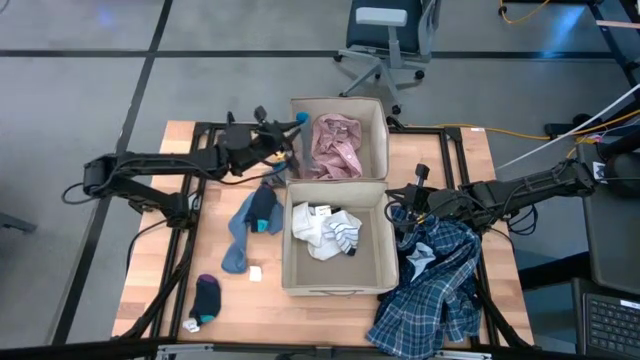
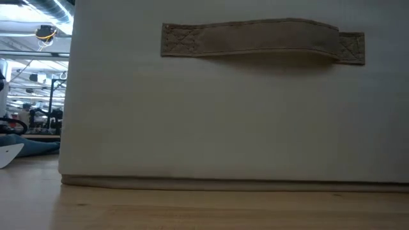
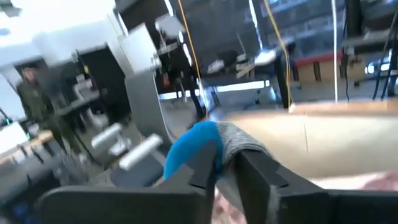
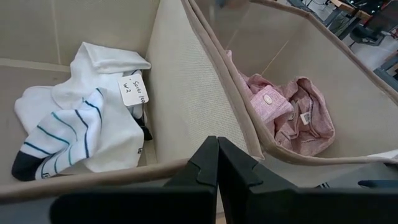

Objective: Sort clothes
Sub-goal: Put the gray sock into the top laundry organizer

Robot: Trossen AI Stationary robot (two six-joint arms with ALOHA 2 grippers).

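At upper centre, the left tool pinches a blue-grey sock at the far bin's left rim. Right tool, fingers closed and empty, sits at the near bin's right rim, above the plaid shirt.

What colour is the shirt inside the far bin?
Pink. The pink shirt shows best in the right wrist view, crumpled in the bin.

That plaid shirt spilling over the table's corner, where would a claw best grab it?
Probably the bunched upper part of the blue-white plaid shirt, beside the front bin, coming straight down from above. There the folds heap up and lie fully on the table; the lower end hangs past the edge. The right claw sits closest.
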